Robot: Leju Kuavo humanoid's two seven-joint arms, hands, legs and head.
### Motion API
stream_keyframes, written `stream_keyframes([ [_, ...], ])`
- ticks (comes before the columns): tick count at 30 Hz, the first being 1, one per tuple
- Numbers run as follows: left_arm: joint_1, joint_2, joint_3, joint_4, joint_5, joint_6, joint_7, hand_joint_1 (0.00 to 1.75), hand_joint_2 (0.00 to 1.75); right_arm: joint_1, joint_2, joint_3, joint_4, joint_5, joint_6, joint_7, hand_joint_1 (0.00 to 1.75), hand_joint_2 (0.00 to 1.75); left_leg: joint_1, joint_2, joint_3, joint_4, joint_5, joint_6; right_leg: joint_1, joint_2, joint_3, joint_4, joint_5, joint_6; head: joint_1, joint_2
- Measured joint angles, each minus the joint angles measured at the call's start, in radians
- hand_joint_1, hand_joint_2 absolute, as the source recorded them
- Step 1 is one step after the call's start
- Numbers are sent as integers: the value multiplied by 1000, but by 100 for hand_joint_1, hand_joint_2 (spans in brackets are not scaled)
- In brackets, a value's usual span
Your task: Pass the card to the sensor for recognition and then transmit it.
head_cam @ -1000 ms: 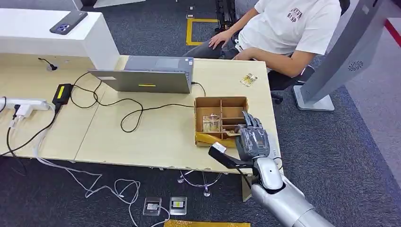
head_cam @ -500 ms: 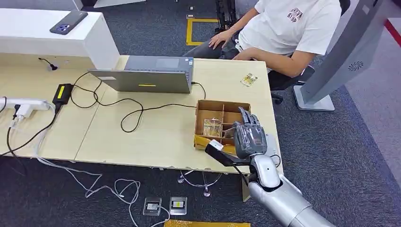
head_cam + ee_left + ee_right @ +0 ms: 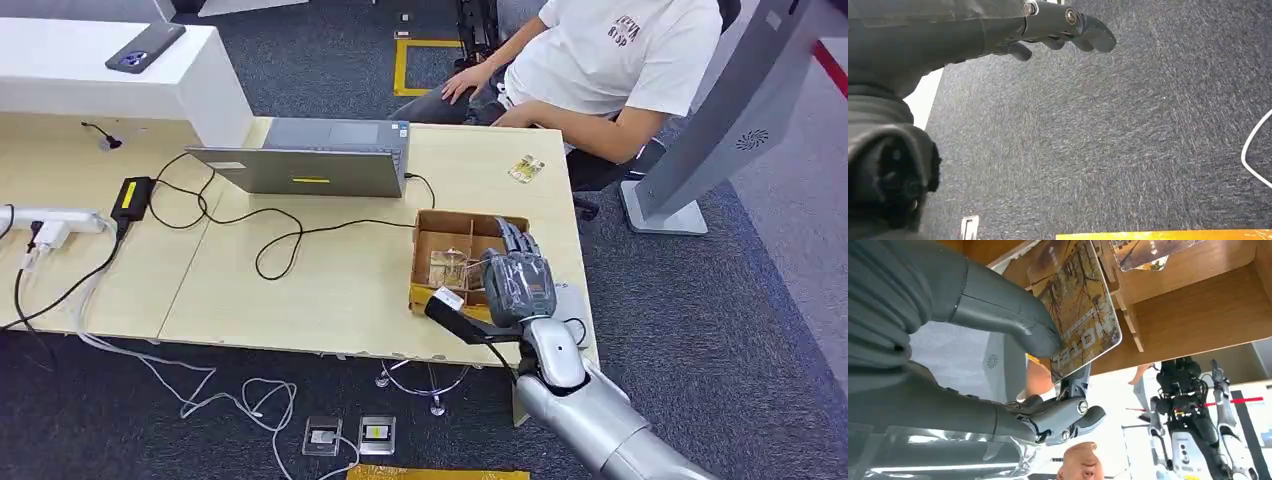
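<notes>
Over the cardboard box [image 3: 465,225] near the right edge of the wooden table [image 3: 330,290], the right hand [image 3: 518,280] hovers with its palm down and its fingers reaching into the compartments. From the right wrist view, the thick thumb [image 3: 998,310] presses on the face of a card [image 3: 1075,305] printed with an autumn-tree picture, while a darker finger sits at the card's other side, so the hand pinches the card just above the box's wooden dividers. A second card [image 3: 1148,251] lies in a neighbouring compartment. In the head view a clear wrapped item [image 3: 447,266] sits inside the box beside the hand.

The left hand [image 3: 1058,30] hangs over dark carpet [image 3: 1108,150], its fingers loosely curved and apart, holding nothing.

On the table stand a grey laptop [image 3: 320,160], a black power brick [image 3: 131,198] with looping cables, and a small packet [image 3: 526,168] near the far edge. A person in a white shirt [image 3: 600,55] sits behind the table.
</notes>
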Motion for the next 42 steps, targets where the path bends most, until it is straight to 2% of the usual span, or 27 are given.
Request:
stream_keyframes([
  [11,0,0,0,0,0,0,0,0,0,-4,8,0,22,0,-13,-2,175,175,0,0,0,0,0,0,0,0,0,0,0,0,0,0],
  [15,0,0,0,0,-4,0,0,0,0,-33,8,-3,22,0,-61,14,175,175,0,0,0,0,0,0,0,0,0,0,0,-1,0,0],
  [18,1,0,-2,0,-8,0,0,0,0,-81,5,-14,19,34,-82,60,175,175,0,0,1,0,0,0,0,0,0,0,1,-1,0,0],
  [24,2,0,-22,0,-8,0,0,0,0,-170,-28,-55,-45,71,-34,105,175,175,0,0,1,0,0,0,0,0,0,0,1,-1,0,0],
  [38,2,2,-43,0,-3,0,0,0,0,-251,-77,-89,-140,78,-17,138,175,175,0,0,1,0,0,0,0,0,0,0,1,-1,0,0],
  [42,2,5,-50,0,-12,0,0,0,0,-274,-85,-89,-143,81,38,159,175,175,0,0,1,0,0,0,0,0,0,0,1,-1,0,0],
])
